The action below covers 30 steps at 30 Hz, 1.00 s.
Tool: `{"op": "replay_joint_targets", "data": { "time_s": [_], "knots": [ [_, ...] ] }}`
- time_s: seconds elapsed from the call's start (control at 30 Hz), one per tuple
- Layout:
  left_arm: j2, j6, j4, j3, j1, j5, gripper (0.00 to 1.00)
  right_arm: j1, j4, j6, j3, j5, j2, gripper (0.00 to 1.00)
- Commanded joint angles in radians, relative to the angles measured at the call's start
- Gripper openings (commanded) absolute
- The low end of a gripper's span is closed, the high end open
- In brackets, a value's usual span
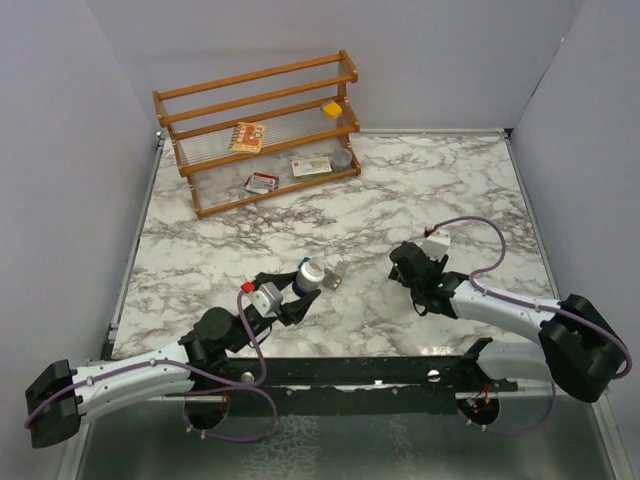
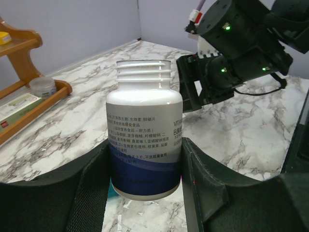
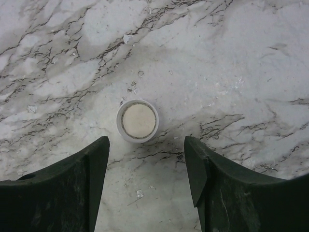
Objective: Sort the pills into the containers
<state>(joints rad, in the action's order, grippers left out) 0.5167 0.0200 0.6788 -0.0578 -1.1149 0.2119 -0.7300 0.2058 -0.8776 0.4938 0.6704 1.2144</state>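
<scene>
1. Camera above: the left gripper is clamped on an uncapped pill bottle with a white top and blue base, held over the middle of the marble table. A small greyish piece, the containers, lies on the marble just right of the bottle; its compartments are too small to make out. The right gripper points down at the table, apart from the bottle on its left. At the back, left of centre, stands a wooden rack.
2. Left wrist: both fingers press the bottle's lower sides, and its threaded neck is bare. A teal sliver shows under its base; cannot tell what it is.
3. Right wrist: jaws stand open, fingers spread. A white cap lies inside-up on the marble just ahead of the tips, touching neither.
</scene>
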Motion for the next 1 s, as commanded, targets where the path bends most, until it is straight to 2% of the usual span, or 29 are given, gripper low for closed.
{"op": "replay_joint_targets", "data": {
  "time_s": [0.0,0.53,0.8,0.97],
  "knots": [
    [0.019,-0.007,0.088,0.009,-0.002,-0.138,0.00,-0.003,-0.027,-0.040,0.013,0.000,0.062,0.63],
    [0.092,-0.041,0.135,0.014,-0.002,-0.134,0.00,-0.003,-0.068,-0.018,0.045,0.017,0.182,0.63],
    [0.128,-0.059,0.149,0.003,-0.002,-0.129,0.00,-0.003,-0.065,-0.003,0.104,0.042,0.296,0.63],
    [0.127,-0.065,0.150,0.007,-0.002,-0.120,0.00,-0.003,-0.068,-0.023,0.096,0.030,0.322,0.61]
  ]
}}
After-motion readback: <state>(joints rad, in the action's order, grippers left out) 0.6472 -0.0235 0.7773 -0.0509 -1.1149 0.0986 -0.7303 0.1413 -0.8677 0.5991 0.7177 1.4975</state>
